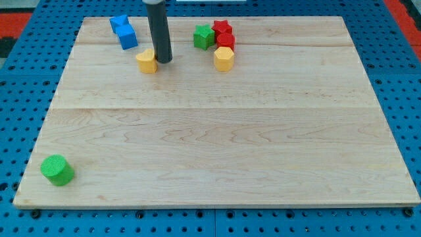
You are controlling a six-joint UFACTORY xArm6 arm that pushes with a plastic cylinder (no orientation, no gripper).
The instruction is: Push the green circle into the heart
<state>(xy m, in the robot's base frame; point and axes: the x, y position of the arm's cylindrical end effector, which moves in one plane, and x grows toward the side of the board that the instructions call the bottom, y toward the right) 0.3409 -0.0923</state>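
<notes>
The green circle (57,170) lies near the bottom left corner of the wooden board (217,131). The yellow heart (147,61) sits near the view's top, left of centre. My tip (163,60) stands just to the right of the yellow heart, touching or nearly touching it. The green circle is far from both, down at the view's left.
Two blue blocks (123,31) lie at the top left of the heart. A green star (204,36), a red star (222,28), a red block (225,41) and a yellow hexagon (224,59) cluster at the top centre.
</notes>
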